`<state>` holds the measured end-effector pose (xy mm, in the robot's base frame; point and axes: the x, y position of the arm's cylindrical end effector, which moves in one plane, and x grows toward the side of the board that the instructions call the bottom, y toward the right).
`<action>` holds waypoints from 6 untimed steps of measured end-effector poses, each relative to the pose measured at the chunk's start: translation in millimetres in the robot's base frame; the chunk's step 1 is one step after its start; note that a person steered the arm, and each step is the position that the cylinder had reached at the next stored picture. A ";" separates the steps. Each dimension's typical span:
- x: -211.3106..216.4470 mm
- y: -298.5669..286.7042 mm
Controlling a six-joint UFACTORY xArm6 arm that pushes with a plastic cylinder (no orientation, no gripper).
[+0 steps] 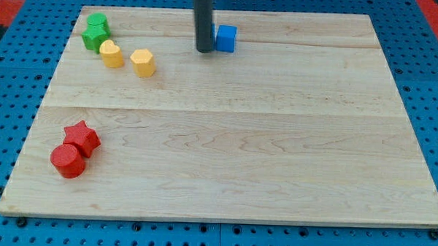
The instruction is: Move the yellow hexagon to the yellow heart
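Observation:
The yellow hexagon (143, 63) lies on the wooden board near the view's top left. The yellow heart (111, 53) lies just to its left, a small gap apart. My tip (204, 49) is the lower end of the dark rod at the view's top centre. It stands well to the right of the yellow hexagon and right beside the left face of a blue cube (225, 38).
A green star (95, 37) and a green block (97, 21) sit at the top left, touching the yellow heart's side. A red star (82, 138) and a red cylinder (68, 161) lie together at the lower left. The board (277, 140) rests on a blue pegboard.

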<state>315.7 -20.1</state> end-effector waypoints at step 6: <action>-39.5 -186.2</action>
